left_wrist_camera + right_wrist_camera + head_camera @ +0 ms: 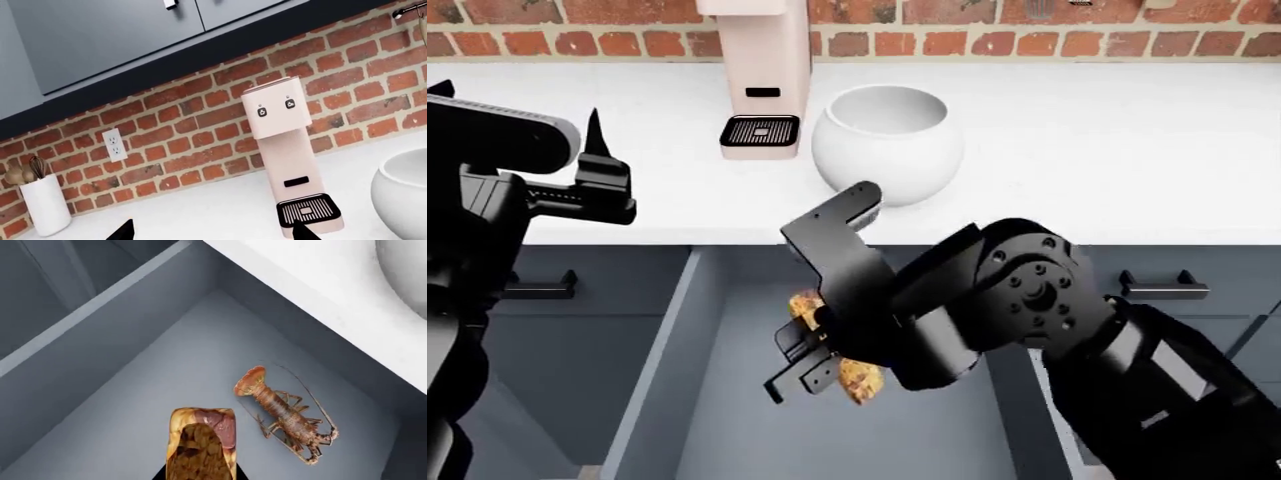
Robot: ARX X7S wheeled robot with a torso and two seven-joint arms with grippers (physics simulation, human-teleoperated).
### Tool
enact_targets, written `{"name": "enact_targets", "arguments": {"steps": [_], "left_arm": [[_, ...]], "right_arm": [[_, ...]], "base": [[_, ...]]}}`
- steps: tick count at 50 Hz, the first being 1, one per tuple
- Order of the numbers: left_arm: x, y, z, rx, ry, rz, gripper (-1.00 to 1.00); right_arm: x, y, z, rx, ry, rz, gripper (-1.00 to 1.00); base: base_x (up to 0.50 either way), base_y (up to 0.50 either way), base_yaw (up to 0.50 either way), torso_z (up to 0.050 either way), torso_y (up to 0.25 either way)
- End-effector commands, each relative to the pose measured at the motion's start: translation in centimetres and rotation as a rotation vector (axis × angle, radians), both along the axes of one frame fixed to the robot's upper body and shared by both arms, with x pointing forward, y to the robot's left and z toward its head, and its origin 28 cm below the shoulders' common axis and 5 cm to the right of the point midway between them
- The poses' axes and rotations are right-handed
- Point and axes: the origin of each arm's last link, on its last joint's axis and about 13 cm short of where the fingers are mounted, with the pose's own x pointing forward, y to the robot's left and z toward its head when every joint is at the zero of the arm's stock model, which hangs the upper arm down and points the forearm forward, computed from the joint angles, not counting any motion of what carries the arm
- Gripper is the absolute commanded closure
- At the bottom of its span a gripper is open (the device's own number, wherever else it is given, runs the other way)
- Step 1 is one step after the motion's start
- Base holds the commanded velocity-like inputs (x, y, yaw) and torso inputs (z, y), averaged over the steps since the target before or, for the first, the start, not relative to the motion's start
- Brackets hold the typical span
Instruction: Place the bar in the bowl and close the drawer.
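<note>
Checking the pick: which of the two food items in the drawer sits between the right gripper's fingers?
The granola-like bar, not the lobster, which lies loose beside it.

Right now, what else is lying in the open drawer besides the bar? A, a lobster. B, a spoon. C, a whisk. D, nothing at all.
A: the right wrist view shows a lobster lying on the floor of the drawer beside the bar, which sits at the right gripper.

Glossy black arms with round screw-studded joint housings, angular brackets.
</note>
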Motion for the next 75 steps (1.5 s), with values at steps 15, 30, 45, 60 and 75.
{"name": "enact_targets", "arguments": {"steps": [15, 30, 45, 60, 75], "left_arm": [[0.2, -0.3, -0.1, -0.012, -0.004, -0.010, -1.00], [0.0, -0.5, 0.0, -0.005, -0.005, -0.018, -1.00], [-0.2, -0.4, 0.3, -0.021, -0.015, -0.032, -1.00], [-0.7, -0.2, 0.8, -0.033, -0.030, -0.041, -1.00], [-0.7, -0.6, 1.2, -0.005, -0.038, -0.074, -1.00]], "right_arm": [[7.2, -1.9, 10.8, 0.333, -0.522, -0.090, 1.00], [14.9, -1.8, 9.8, 0.412, -0.774, -0.202, 1.00], [16.2, -3.2, 8.0, 0.518, -0.935, -0.336, 1.00], [16.4, -3.3, 6.2, 0.537, -0.944, -0.406, 1.00], [16.4, -3.3, 5.6, 0.548, -0.965, -0.410, 1.00]], "base": [[0.00, 0.00, 0.00, 0.000, 0.000], [0.00, 0.00, 0.00, 0.000, 0.000], [0.00, 0.00, 0.00, 0.000, 0.000], [0.00, 0.00, 0.00, 0.000, 0.000], [0.00, 0.00, 0.00, 0.000, 0.000]]}}
